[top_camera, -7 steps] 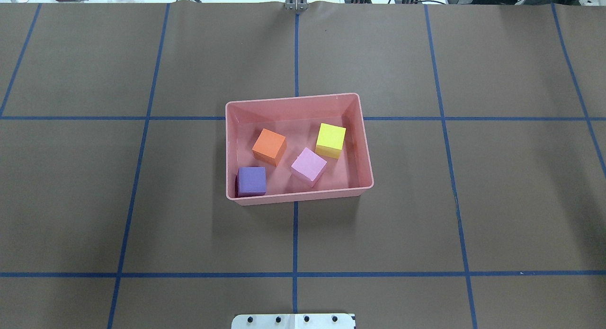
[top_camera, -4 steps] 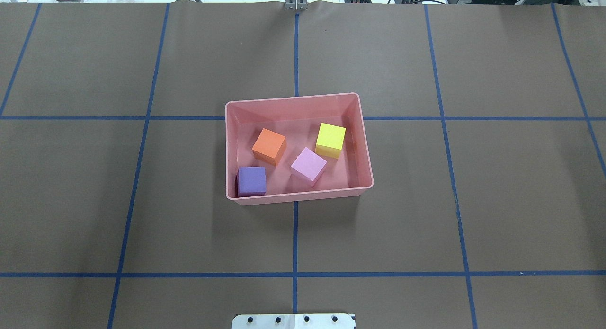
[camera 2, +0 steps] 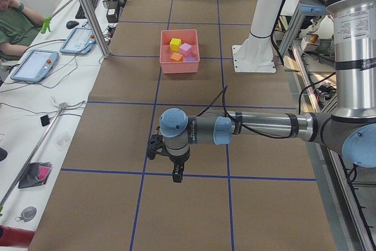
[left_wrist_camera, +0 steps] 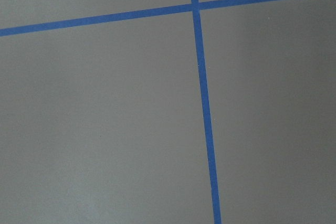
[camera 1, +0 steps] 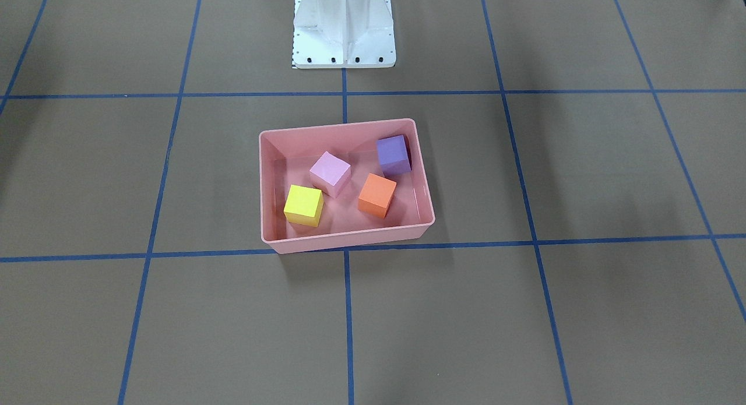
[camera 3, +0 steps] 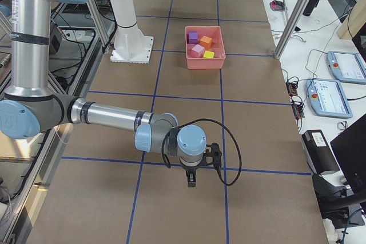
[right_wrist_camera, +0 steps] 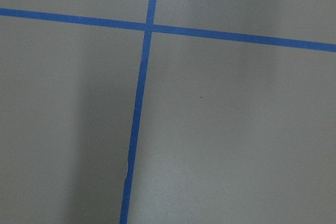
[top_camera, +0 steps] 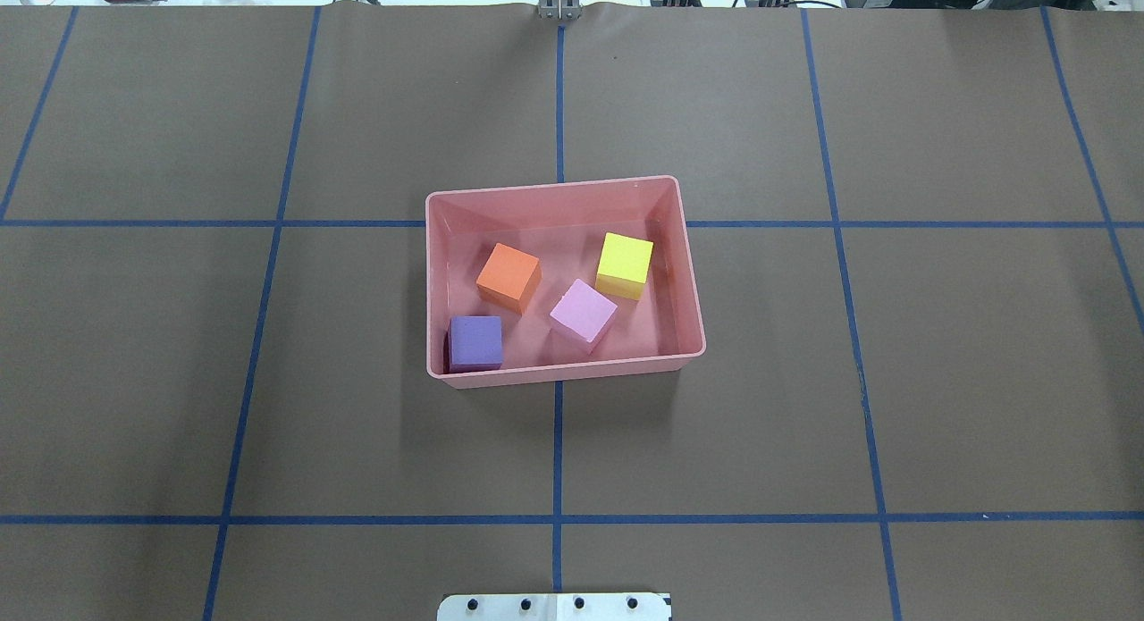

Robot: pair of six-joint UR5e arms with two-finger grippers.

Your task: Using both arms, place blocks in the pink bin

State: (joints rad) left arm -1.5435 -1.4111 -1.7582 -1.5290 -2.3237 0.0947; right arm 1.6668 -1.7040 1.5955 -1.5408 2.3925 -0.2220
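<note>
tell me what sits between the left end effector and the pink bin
Only bare brown paper and blue tape lines, in the exterior left view, between the left end effector and the pink bin.

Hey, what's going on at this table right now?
The orange block, yellow block, pink block and purple block all lie inside the bin, none stacked. Nothing is touching them: the left end effector and right end effector hover over the table far from the bin. Whether they are open can't be told. The placing looks done.
</note>
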